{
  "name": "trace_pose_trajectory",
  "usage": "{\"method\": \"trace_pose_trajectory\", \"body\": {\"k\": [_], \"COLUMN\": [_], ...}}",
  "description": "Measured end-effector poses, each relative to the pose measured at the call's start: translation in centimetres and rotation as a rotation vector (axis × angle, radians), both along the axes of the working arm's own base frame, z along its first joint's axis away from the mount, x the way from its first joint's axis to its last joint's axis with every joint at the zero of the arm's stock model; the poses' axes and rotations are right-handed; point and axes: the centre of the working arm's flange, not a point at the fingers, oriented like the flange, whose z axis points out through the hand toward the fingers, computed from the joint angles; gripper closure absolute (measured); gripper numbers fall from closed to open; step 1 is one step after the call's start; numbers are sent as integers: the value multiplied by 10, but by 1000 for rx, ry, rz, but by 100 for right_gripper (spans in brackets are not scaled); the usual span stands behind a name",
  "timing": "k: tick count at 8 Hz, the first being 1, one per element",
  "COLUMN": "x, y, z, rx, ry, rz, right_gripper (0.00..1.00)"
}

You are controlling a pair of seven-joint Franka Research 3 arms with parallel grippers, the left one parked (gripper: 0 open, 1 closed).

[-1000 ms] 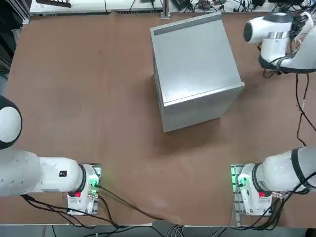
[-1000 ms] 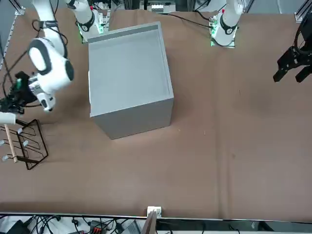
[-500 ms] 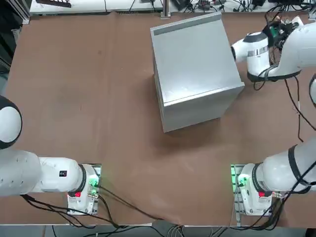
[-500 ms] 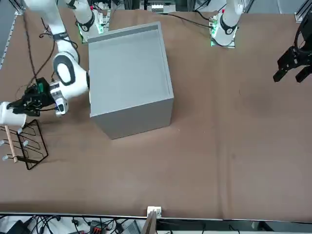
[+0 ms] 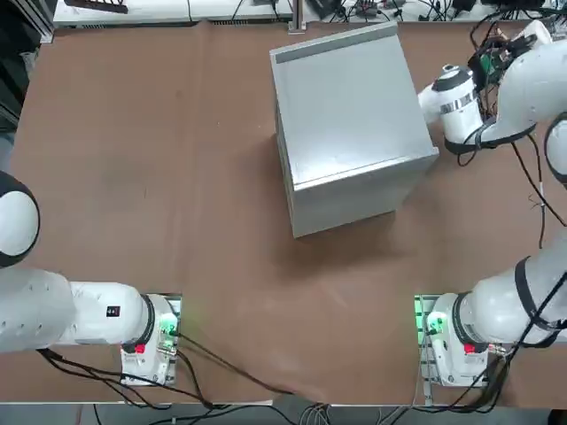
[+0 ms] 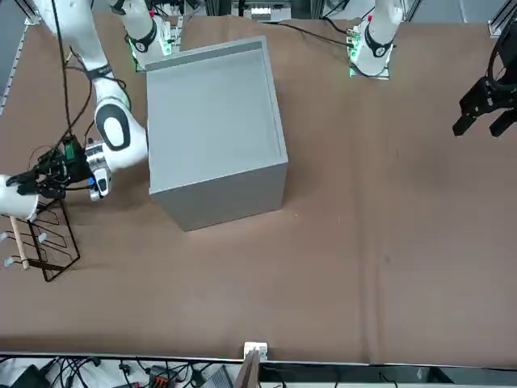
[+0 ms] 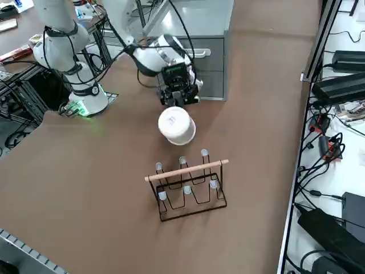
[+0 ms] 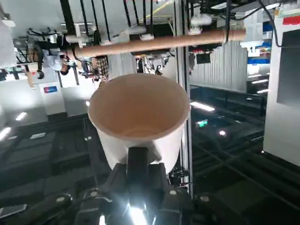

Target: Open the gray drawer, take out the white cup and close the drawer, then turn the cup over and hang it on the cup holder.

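Where the right side view looks down over the desk (image 7: 85, 188), one cup holder (image 7: 188, 185) stands nearest the camera: a dark wire frame with one pale wooden bar across its top and six white-tipped pegs. No cup hangs on it. Just beyond it and above the desk hangs the single white cup (image 7: 177, 125), carried by the right pincer (image 7: 178, 101), whose fingers are clamped narrowly on the cup's handle. The cup is tipped so that its flat bottom faces this camera; in the wrist view its open mouth (image 8: 139, 107) shows empty, with the holder's wooden bar (image 8: 154, 43) past it. Nothing stands between cup and holder, which are near but apart.

Farther back sits one gray metal cabinet (image 7: 197, 23), and the gray drawer (image 7: 205, 54) is pushed in flush, its handle showing; a second closed front lies below it. In the front view the cup (image 6: 18, 206) hangs by the holder's (image 6: 40, 242) far edge, well left of the cabinet (image 6: 214, 129). Cables trail along the desk's far edges.
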Motion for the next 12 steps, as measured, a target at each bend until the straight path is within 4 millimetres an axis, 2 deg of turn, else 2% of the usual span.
{"method": "trace_pose_trajectory", "body": {"k": [1,5,9,12], "x": [-1,-1,3,7], "y": [0,-3,-22,-32], "z": [-6,-10,-33,-39], "rx": [3,9,-14,-24], "ry": [-3,-6,1,9], "rz": [2,7,70,97], "right_gripper": [81,81,81,81]}}
